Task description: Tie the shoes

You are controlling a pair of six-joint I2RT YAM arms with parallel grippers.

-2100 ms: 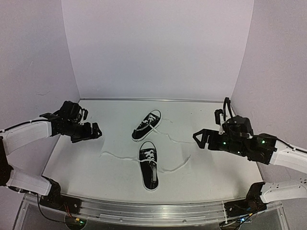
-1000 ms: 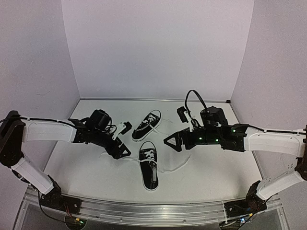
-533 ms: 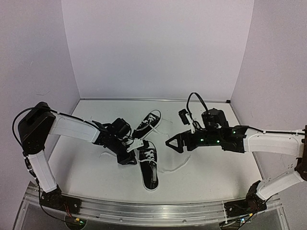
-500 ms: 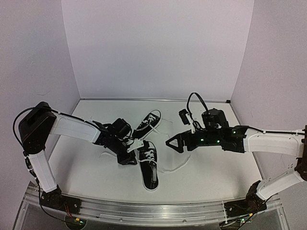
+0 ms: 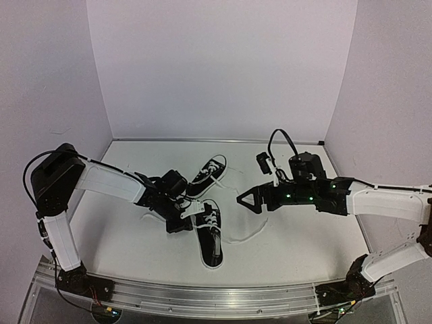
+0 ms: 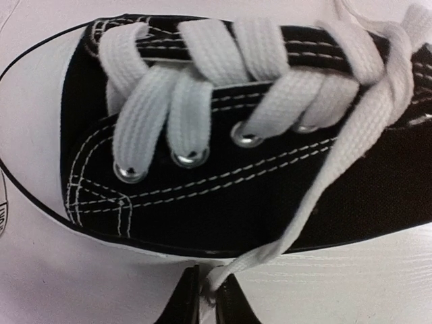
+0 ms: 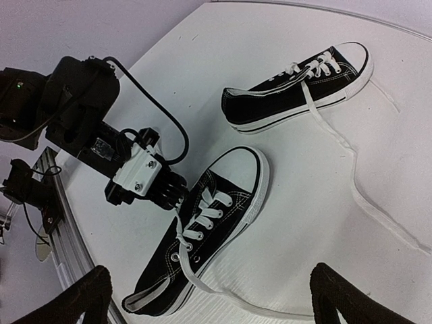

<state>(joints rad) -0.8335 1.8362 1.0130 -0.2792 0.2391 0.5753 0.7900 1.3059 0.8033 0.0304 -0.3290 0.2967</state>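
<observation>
Two shoes lie untied on the white table. The near shoe [image 5: 210, 233] [image 7: 223, 202] points its toe away from me, and the far shoe [image 5: 206, 177] [image 7: 290, 98] lies behind it. My left gripper [image 5: 183, 219] [image 6: 208, 291] [image 7: 177, 197] sits low at the near shoe's left side, shut on its white lace [image 6: 351, 145], which runs up across the black canvas [image 6: 236, 196]. My right gripper [image 5: 244, 200] [image 7: 209, 270] hovers open to the right of the shoes, holding nothing.
The near shoe's other lace [image 5: 246, 235] trails right across the table. The far shoe's lace [image 7: 358, 175] snakes toward the right arm. White walls close in the back and both sides. A metal rail [image 5: 202, 297] runs along the near edge.
My left arm has swung in from the left to the near shoe and closed its jaws on the lace. The right gripper came in toward the middle and has drifted slightly right, still open.
</observation>
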